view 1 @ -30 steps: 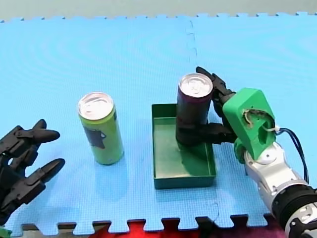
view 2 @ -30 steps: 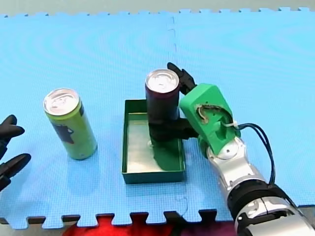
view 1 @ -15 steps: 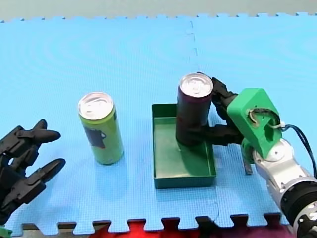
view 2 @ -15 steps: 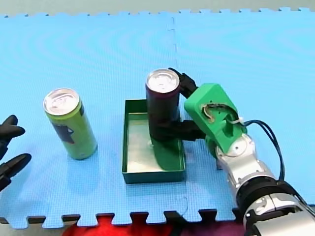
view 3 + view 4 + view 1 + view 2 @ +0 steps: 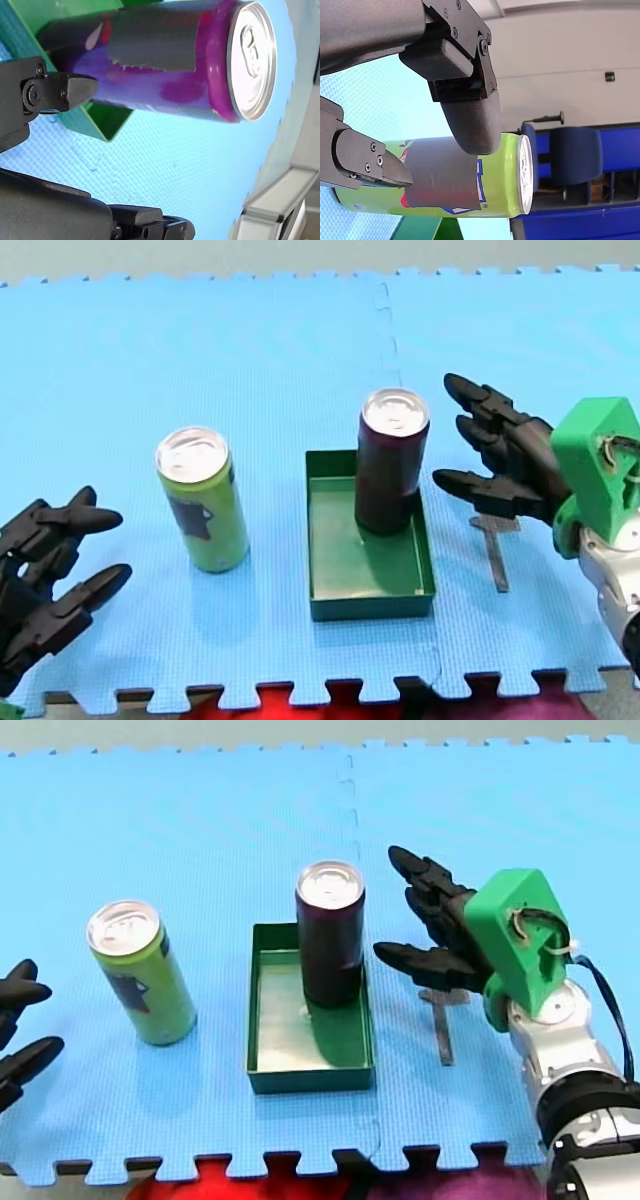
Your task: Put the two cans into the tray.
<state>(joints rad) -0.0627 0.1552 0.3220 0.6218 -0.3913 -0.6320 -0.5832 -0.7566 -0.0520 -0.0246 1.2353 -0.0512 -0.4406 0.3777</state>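
A dark purple can (image 5: 392,465) stands upright in the far right corner of the green tray (image 5: 370,606). My right hand (image 5: 478,450) hangs just right of the tray, a small gap away from that can, holding nothing. A green can (image 5: 202,500) stands upright on the blue mat, left of the tray. My left hand (image 5: 62,558) is at the near left, apart from the green can and empty. The first wrist view has the purple can (image 5: 165,60) and a tray corner (image 5: 95,117) close by. The second wrist view looks past black fingers at the green can (image 5: 495,185).
A thin grey strip (image 5: 493,555) lies on the mat right of the tray, under my right hand. The blue foam mat (image 5: 250,350) stretches far back; its jigsaw front edge (image 5: 300,695) runs near me. A blue chair (image 5: 572,155) stands in the room behind.
My right hand has let go of the purple can and drawn back to the right. The can stays upright in the tray. My left hand has barely moved.
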